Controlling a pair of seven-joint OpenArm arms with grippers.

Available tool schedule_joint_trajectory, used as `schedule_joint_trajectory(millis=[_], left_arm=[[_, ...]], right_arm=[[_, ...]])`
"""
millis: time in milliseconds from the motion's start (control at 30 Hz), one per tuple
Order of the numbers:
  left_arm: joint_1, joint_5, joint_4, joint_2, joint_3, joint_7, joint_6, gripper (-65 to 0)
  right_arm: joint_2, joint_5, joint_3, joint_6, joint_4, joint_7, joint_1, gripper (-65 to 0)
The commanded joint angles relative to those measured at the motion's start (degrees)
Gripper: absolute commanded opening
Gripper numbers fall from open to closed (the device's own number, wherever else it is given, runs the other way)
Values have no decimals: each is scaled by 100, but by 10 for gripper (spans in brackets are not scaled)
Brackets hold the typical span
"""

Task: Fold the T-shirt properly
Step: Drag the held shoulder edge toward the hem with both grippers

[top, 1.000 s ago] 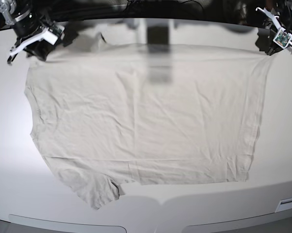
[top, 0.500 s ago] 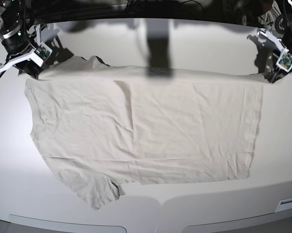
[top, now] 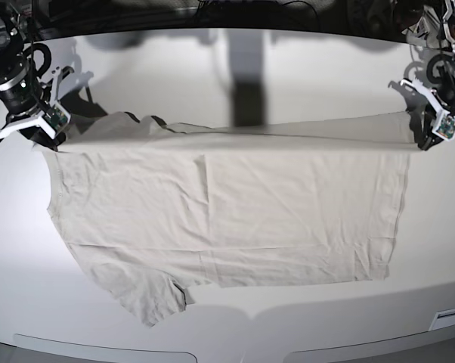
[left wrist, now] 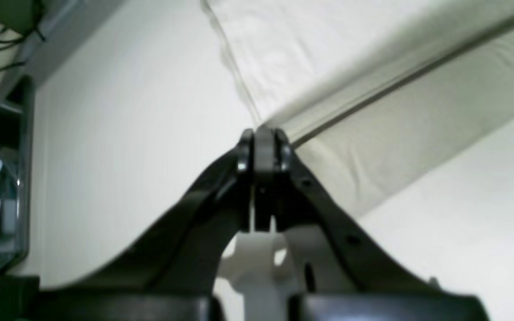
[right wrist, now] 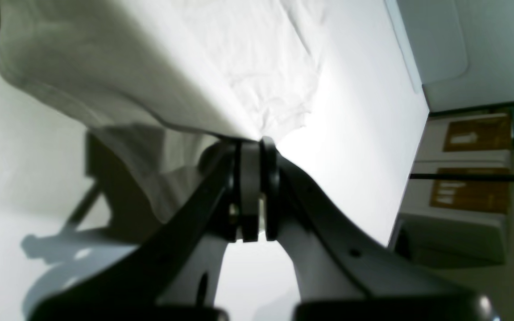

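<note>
You will find no readable text, brand or number anywhere in these views. The brown panels (right wrist: 471, 162) behind the bench in the right wrist view carry pale marks too blurred to read.

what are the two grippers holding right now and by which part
Both hold the pale beige cotton T-shirt by its far edge: left gripper at the sleeve end, right gripper at the hem-end corner.
</note>
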Motion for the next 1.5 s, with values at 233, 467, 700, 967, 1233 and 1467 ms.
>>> schedule_joint_trajectory(millis=[233,467,700,967,1233,1467], left_arm=[[-680,378,-420,-114,490,-24,118,-650],[-1220,562,-920,-116,782,-4,120,-650],[-1574,560,-1016,-111,782,127,125,-650],[-2002,564,-1843,-111,782,-31,120,-650],[-2243,564,-1930,-155,785,-66,116,-650],[-2284,564,-2013,-275,785,-52,116,-650]], right_arm=[[-264,116,-444,72,-588,105,850,-650],[-328,98,-1224,72,-1272,87,1762,-650],[-555,105,-1722,164,-1886,90,2570,-650],[-894,101,-2343,177,-2614,107,3324,-650],[-1255,96,-2870,181,-3300,101,4054,-650],[-1412,98,-2892,396,-3491,98,4280,-650]])
